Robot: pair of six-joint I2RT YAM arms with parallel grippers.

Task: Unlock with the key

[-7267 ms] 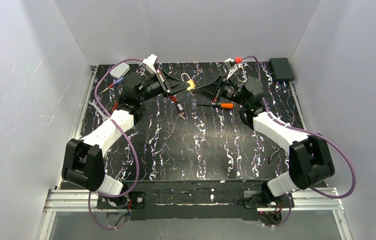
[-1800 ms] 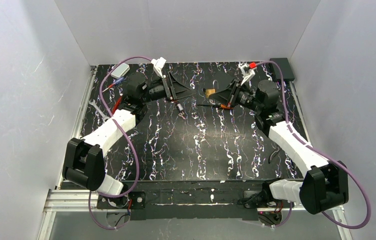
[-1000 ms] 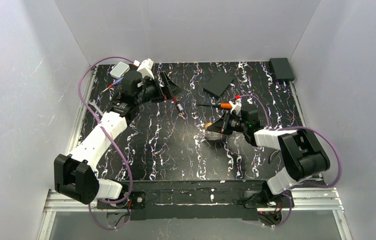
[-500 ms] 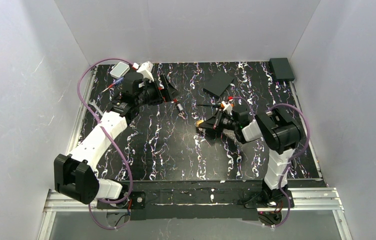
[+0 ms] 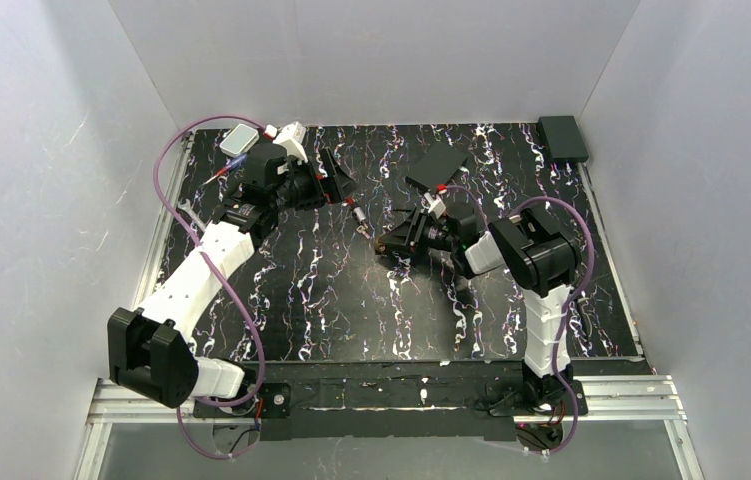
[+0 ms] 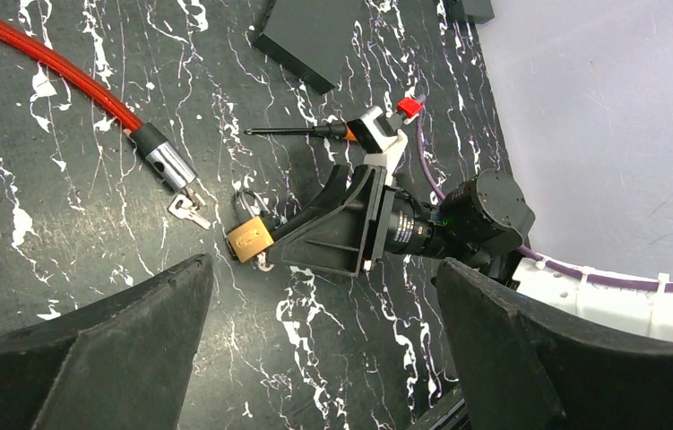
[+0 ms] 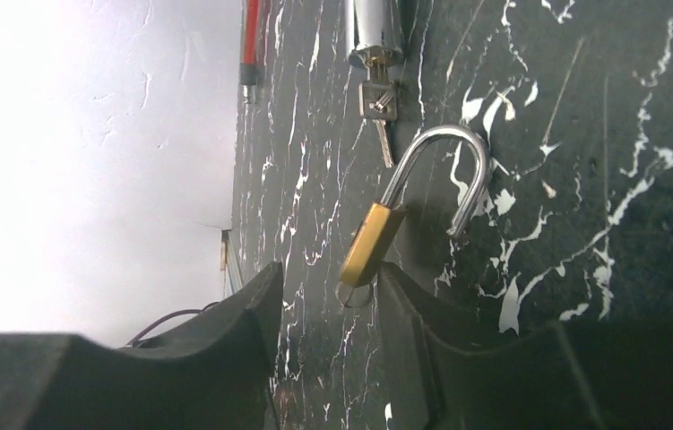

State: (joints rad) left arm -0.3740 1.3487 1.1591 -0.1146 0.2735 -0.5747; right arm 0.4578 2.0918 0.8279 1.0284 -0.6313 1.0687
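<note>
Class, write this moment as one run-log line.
left gripper: open, aloft | right gripper: jaws apart at brass padlock | key: by cable lock's metal end, untouched

We see the key (image 6: 191, 211) hemmed in: cable lock (image 6: 164, 164) metal end on one side, padlock (image 6: 250, 240) just beside, right hand (image 6: 271, 253) low on the table (image 5: 351, 310) at the padlock. Room to come in from near & left sides, over bare table. Screwdriver (image 6: 295, 132) & black box (image 6: 308, 36) lie farther back.

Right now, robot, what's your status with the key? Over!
Left gripper open, hovering. Right gripper open around padlock. Key at cable lock end, untouched. Nothing covering it.
</note>
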